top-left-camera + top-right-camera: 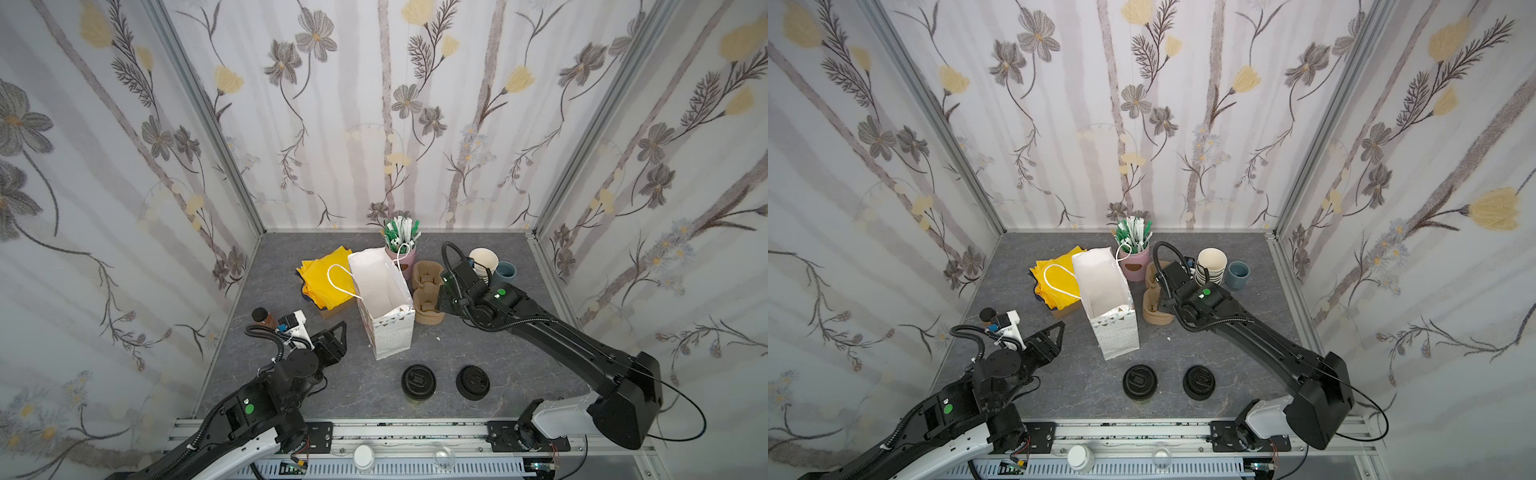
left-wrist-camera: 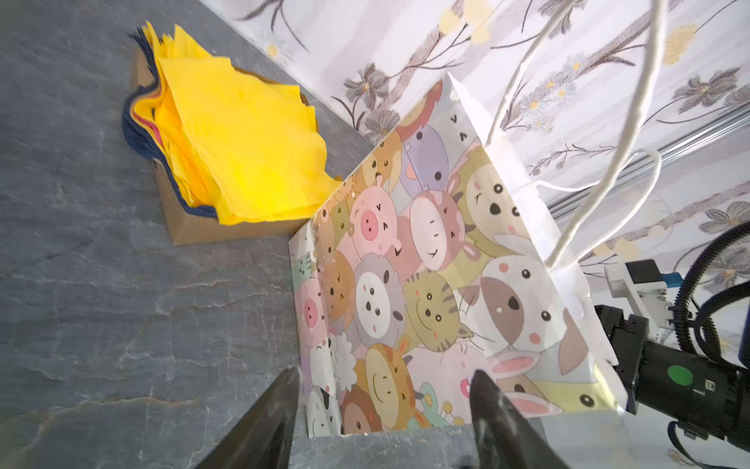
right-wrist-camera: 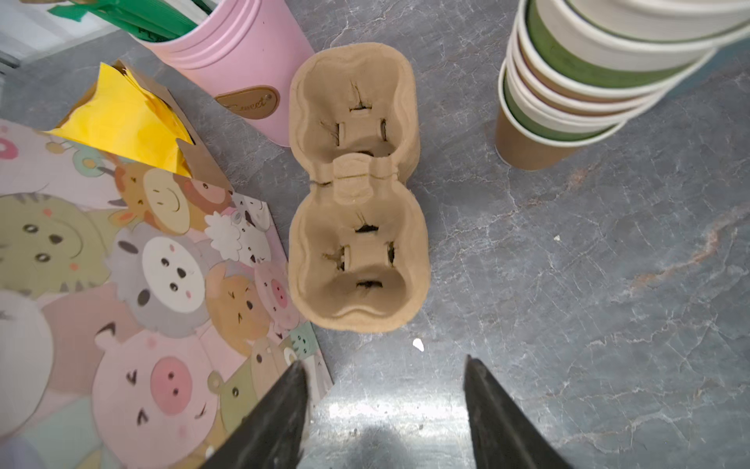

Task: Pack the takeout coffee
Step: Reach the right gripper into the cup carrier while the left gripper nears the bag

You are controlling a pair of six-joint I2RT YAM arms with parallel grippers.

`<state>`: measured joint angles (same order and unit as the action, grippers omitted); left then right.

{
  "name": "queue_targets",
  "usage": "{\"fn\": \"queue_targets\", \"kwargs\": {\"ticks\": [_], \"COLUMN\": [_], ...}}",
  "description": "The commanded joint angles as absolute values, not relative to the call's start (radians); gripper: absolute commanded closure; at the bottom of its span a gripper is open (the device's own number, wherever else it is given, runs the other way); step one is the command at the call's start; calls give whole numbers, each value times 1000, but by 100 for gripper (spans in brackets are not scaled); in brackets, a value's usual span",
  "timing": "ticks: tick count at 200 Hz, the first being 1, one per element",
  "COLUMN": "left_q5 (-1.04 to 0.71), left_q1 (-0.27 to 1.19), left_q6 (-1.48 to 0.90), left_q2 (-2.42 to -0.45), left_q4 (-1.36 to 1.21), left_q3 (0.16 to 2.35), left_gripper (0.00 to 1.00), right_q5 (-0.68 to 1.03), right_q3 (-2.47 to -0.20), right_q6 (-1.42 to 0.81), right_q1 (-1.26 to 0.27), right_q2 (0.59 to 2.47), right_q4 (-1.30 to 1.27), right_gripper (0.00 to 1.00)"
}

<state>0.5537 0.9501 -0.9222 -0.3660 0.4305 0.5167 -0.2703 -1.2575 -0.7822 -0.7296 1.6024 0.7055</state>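
Coffee cup [image 1: 418,381] with a black lid was pictured standing upright near the front edge of the tabletop [image 1: 365,390], close to a pile of black lids [image 1: 472,382] and in front of the open paper bag [image 1: 384,291]. The left tool [image 2: 385,371] was held with its jaws apart and nothing between them, pointed at the bag's cartoon-printed side. The right tool [image 3: 383,361], likewise spread and empty, was held over the tabletop at one end of the cardboard cup carrier [image 3: 357,186], which was flanked by the bag and a stack of lidless cups [image 3: 568,105].
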Motion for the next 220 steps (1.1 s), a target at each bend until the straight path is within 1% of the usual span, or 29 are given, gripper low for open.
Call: {"fn": "queue_targets", "kwargs": {"ticks": [1,28,50,101,137,171,201,220], "left_q5": [619,604,537,280,109,51,46,47], "left_q1": [923,874,803,542,382,347,345,345], "left_q6": [-824,-749,-663,-539,-550,-580,-602,-617], "left_q2": [-384,-405,-434,-545,-595,-608,-582,-569], "left_q4": [422,377,326,237,176,164,166,166], "left_q3": [542,545,550,590,604,595,574,566], "left_gripper": [30,27,27,25,25,26,27,27], "right_q5": [-247,-264,-280,-247,-234,-247,-275,-253], "right_q3": [-1335,-1454,-1537,-1597,-1642,-1652,-1652,-1652], "right_q6": [-702,-679,-689,-684,-667,-665,-664,-661], "right_q1": [-719,-711,-695,-654,-642,-632,-626,-617], "right_q2": [1697,1817,1908,2006,2068,2100,2116,2129], "right_q4": [663,691,736,724,723,724,732,726], "right_gripper": [39,39,38,38,43,47,48,49]}}
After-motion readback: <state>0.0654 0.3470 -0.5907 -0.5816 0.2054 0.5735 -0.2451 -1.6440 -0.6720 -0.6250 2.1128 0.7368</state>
